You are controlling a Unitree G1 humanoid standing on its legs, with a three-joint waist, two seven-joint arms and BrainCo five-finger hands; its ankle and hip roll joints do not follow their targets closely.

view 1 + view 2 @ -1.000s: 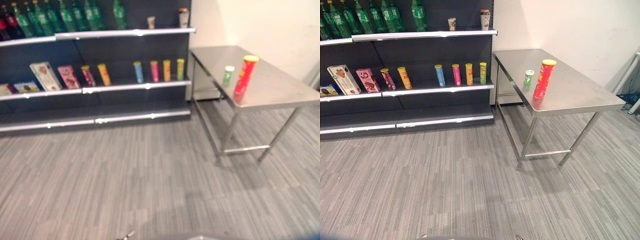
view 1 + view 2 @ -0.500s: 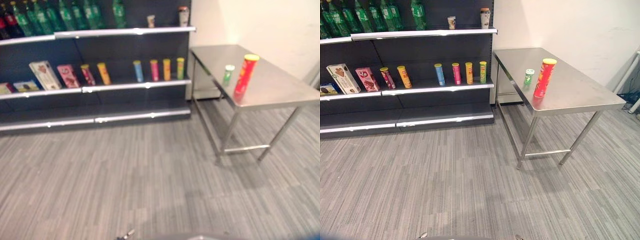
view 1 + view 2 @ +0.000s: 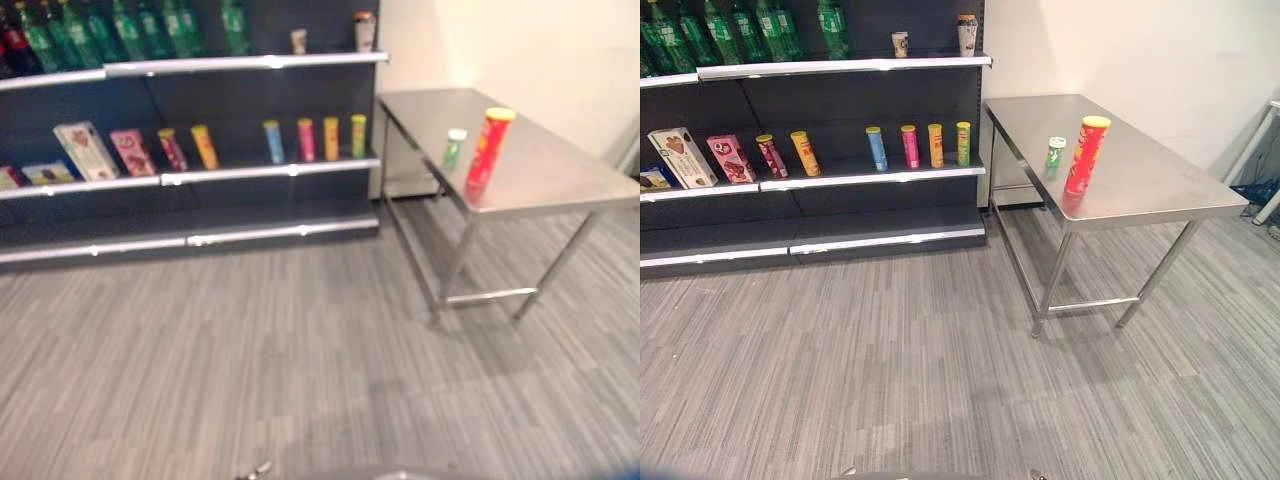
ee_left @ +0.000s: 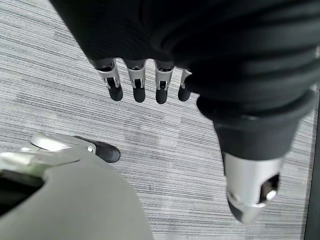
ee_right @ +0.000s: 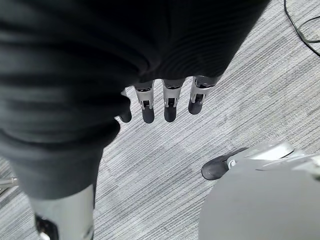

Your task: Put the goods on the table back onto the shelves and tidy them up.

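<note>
Over on the right, against the pale wall, stands the steel desk (image 3: 1140, 190), and on it two goods wait: a tall red can with a yellow lid (image 3: 1086, 155), upright, and a small green can (image 3: 1055, 153) just beside it, on the shelf side. Both sit towards the desk's near half, apart from the edge.

Left of the desk runs the dark shelf unit (image 3: 820, 180). Up top, a row of green bottles (image 3: 760, 25), then a small cup (image 3: 900, 43) and a taller cup (image 3: 967, 34) near the right end. On the middle shelf, three boxes stand at the left (image 3: 680, 157), then a pink box (image 3: 730, 159), two slanted tubes (image 3: 770, 156) and four upright tubes in blue, pink, orange and green (image 3: 920, 146). The bottom shelf (image 3: 810, 225) lies below.

Down at the robot's sides, the left hand (image 4: 145, 85) hangs over the grey striped floor (image 3: 940, 370), fingers straight and relaxed, holding nothing. The right hand (image 5: 165, 102) hangs likewise, fingers loose and empty.
</note>
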